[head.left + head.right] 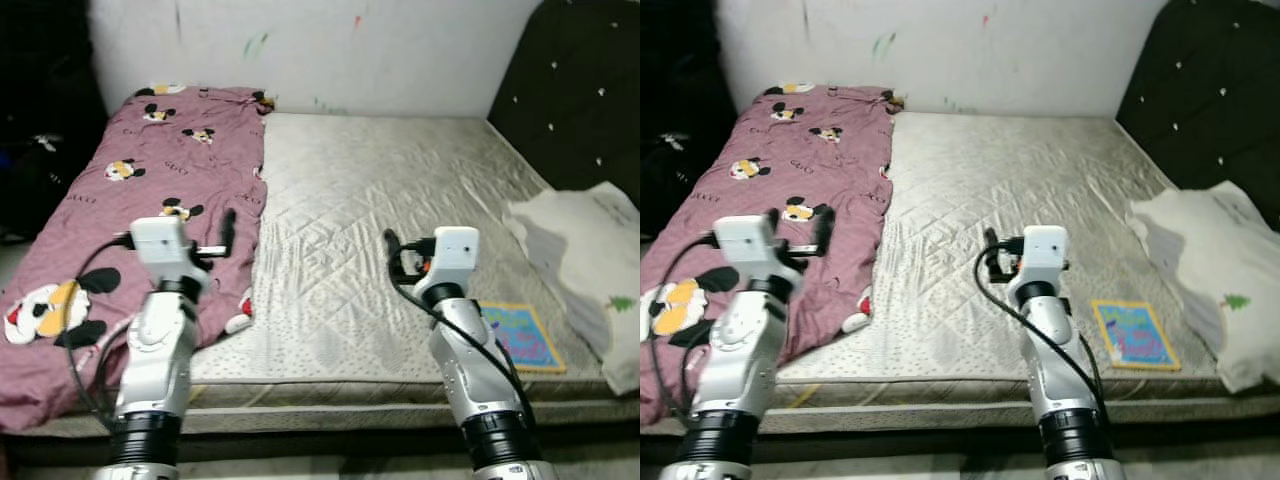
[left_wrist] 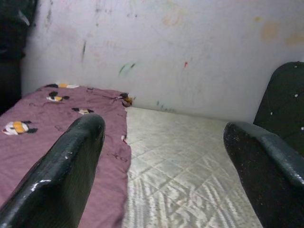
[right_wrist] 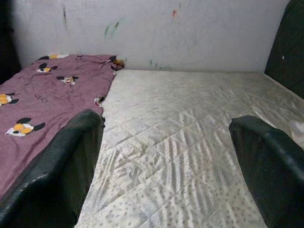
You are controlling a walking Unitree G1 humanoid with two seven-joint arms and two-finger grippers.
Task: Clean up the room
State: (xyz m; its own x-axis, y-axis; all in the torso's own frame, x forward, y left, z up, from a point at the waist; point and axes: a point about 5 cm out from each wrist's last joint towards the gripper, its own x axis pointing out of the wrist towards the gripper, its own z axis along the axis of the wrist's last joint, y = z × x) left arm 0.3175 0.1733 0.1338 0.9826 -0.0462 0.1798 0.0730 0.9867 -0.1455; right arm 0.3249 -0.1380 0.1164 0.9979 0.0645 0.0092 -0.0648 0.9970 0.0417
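two end effectors raised over a half-covered bed

a bed [image 1: 400,200] with a bare quilted beige mattress spans the middle of the frame, seen from its foot. a mauve sheet [image 1: 150,190] printed with cartoon mice lies along the left side of the frame, running from the wall at the top down to the near edge, where it bunches and hangs slightly over the side. its inner edge ends roughly a third of the way across the mattress

at the right of the frame a crumpled white cloth [image 1: 590,270] with a small green tree print rests on the mattress, just below the dark tufted headboard [image 1: 570,90] in the upper right corner. near the cloth, toward the lower right, a colourful flat book [image 1: 520,335] lies on the mattress close to its near edge; its cover picture is too small to read

the left end effector [image 2: 161,156] sits in the lower left of the frame above the sheet's inner edge, its two black fingers spread wide with nothing between them. the right end effector [image 3: 166,161] is held in the lower centre above the bare mattress, likewise spread wide and carrying nothing, with the book apart from it to the right

a white wall [image 1: 330,50] marked with small coloured smudges runs across the top of the frame behind the bed
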